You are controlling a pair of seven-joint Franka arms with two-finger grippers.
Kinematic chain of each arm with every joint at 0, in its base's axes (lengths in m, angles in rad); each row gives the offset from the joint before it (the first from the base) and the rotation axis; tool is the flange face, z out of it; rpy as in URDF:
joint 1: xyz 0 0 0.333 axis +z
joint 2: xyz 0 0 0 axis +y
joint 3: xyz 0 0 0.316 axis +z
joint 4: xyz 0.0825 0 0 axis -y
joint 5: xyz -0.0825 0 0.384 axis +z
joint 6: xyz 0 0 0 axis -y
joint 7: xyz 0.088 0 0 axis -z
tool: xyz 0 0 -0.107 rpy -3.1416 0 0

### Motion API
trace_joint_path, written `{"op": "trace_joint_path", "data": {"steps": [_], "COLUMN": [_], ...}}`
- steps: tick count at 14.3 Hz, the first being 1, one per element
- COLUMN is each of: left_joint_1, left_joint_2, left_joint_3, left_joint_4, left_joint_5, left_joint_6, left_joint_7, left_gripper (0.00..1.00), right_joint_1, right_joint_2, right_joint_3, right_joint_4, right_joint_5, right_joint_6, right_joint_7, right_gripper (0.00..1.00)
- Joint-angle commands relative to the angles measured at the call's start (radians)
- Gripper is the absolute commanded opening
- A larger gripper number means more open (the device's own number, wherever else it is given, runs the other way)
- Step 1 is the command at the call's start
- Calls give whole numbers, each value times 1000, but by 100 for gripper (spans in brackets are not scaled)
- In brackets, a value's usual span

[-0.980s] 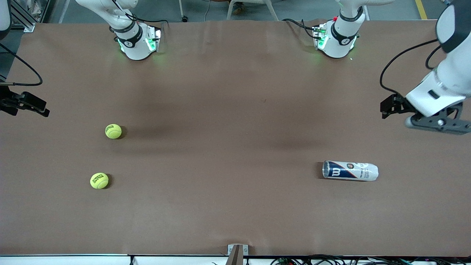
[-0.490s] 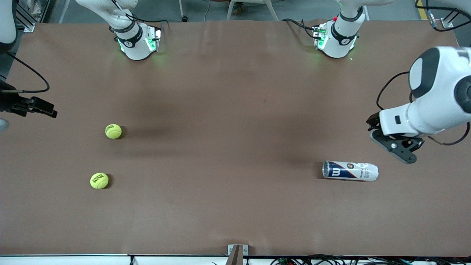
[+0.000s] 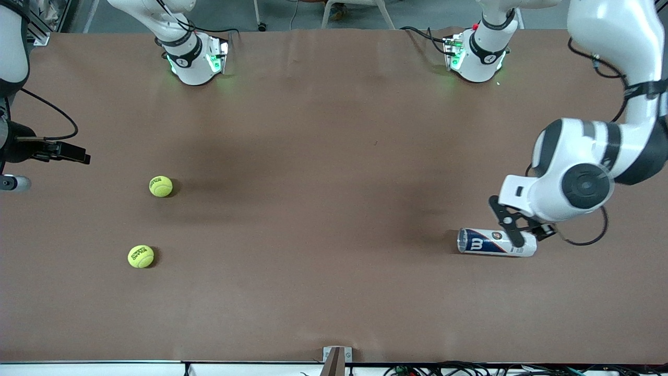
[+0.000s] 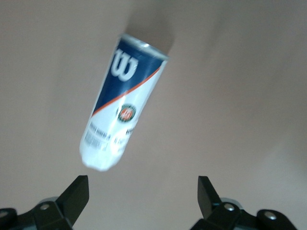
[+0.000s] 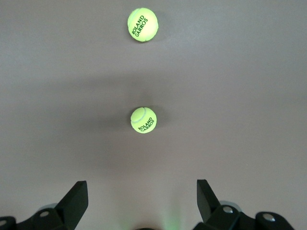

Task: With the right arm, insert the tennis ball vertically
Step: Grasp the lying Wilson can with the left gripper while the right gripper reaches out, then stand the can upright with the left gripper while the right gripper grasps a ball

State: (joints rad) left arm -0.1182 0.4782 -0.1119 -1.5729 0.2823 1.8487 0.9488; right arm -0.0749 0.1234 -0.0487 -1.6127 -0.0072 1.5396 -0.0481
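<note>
Two yellow tennis balls lie toward the right arm's end of the table, one farther from the front camera than the other. The right wrist view shows both, one ball closer to my right gripper than the second ball. That gripper is open, empty and well clear of them, at the table's end. A white and blue ball can lies on its side toward the left arm's end. My left gripper hangs open over its white end, and the can shows ahead of that gripper.
The brown table carries both arm bases along its edge farthest from the front camera. A small bracket sits at the nearest edge. Cables trail from both wrists.
The left arm has swung in from the table's end and come down over the can. The right arm has edged slightly inward. Balls and can have not moved.
</note>
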Motion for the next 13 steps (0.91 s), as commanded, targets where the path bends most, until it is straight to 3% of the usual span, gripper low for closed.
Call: {"op": "trace_joint_path", "data": {"steps": [1,6,13], "left_joint_1": [-34,-70,-95], "left_joint_2": [36,131,204], "left_joint_3": [3,3,5], "left_joint_4": [16,36,60], "left_joint_5": [93,270,400], "left_joint_6": [3,46,46], "left_joint_7": [71,76,51], "left_gripper": [100,100,100], "right_joint_1": [6,12,49], "right_joint_2": [22,59,136], "right_joint_3": [16,15,15], "right_joint_4": [13,-81,-211], "right_joint_5": [10,0,0], "right_joint_6": [-15,31,158], "right_joint_7": [-10,-10,-10], "right_gripper": [100,100,100]}}
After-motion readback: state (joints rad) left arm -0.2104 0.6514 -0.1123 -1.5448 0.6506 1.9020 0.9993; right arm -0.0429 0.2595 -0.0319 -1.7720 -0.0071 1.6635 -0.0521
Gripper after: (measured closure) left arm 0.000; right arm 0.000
